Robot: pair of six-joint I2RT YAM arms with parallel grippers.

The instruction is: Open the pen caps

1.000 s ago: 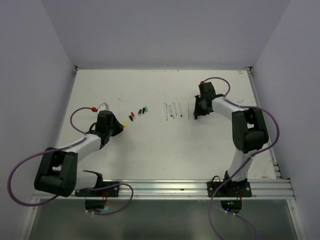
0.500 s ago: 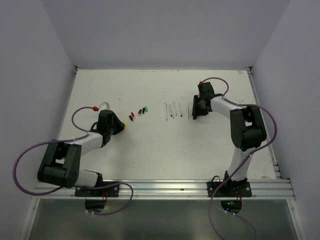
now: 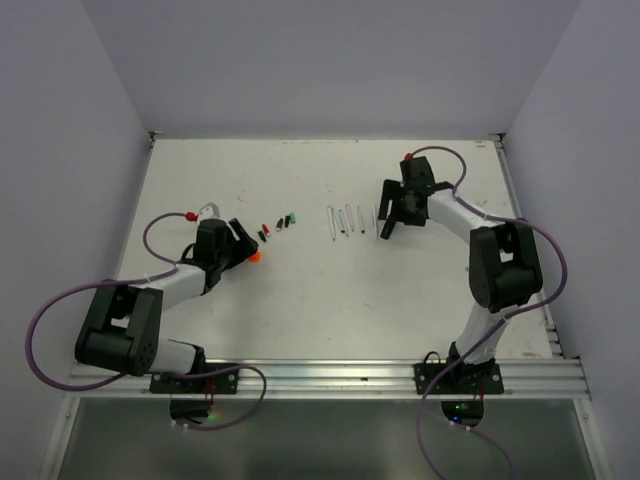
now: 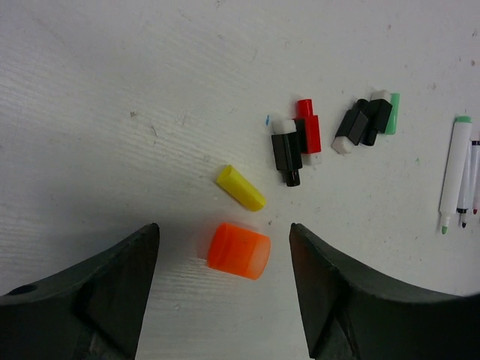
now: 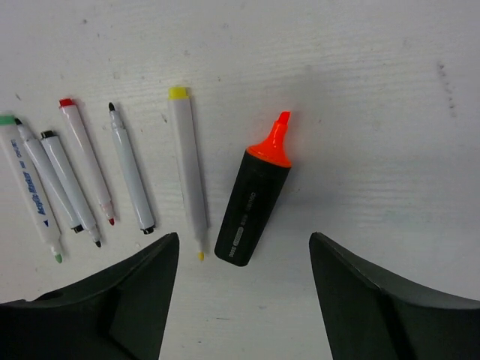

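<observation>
Caps (image 4: 307, 129) lie loose on the bench (image 4: 112, 90), the orange cap (image 4: 238, 250) inside the wide-open, empty left hand (image 4: 223, 240). Probably light, stiff, slick, prone to roll: pinch its round sides. Right hand (image 5: 244, 240) gapes empty.

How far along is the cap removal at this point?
Nearly done, apparently: the orange highlighter and thin pens lie bare-tipped; orange cap, yellow cap and other caps lie loose. In hand: nothing; left end effector and right end effector are open. Left: a blue-capped pen, mostly hidden under the right arm.
</observation>
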